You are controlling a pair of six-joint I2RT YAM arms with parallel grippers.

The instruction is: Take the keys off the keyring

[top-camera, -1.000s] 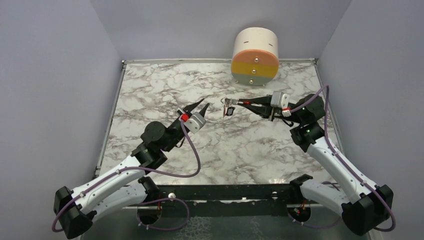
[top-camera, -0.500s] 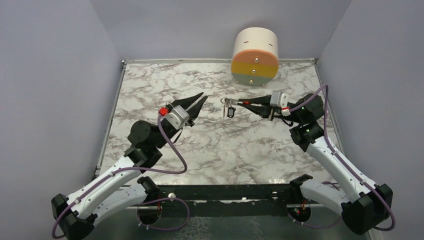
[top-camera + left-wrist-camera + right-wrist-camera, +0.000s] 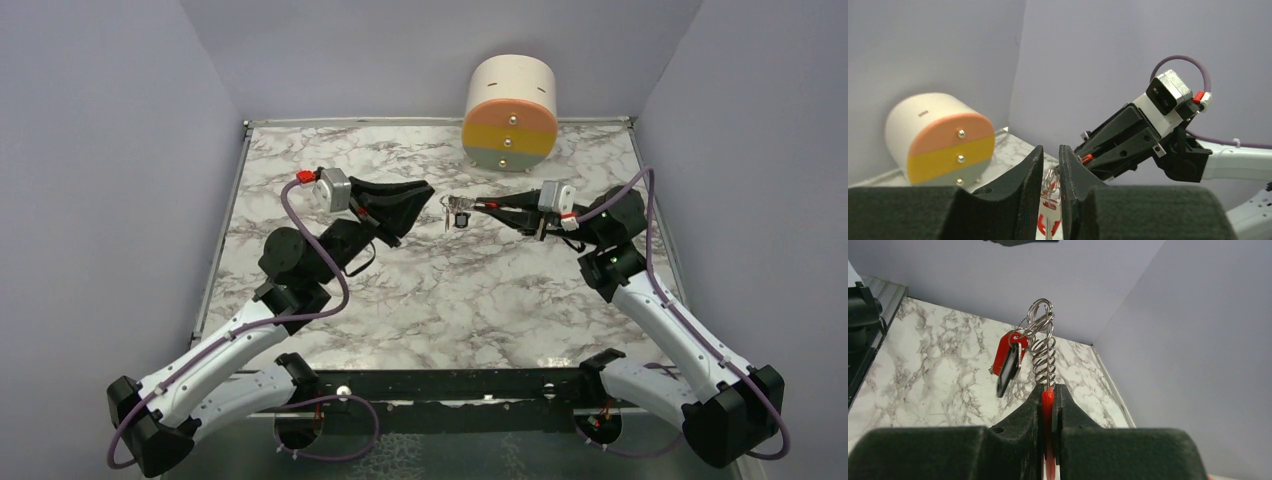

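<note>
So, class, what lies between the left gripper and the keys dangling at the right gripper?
Nothing: in the top view a short bare gap separates the left gripper from the keys, with only marble table below.

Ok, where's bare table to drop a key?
Widest bare table: between left arm and right arm, nearer than the keys. The far left corner behind the left end effector is bare too. Crowded: the gap from there to the right end effector holding the keyring, and by the drawer box.

cream round drawer unit (image 3: 510, 95), orange, yellow, grey fronts, at far edge of marble table (image 3: 480, 290).
</note>
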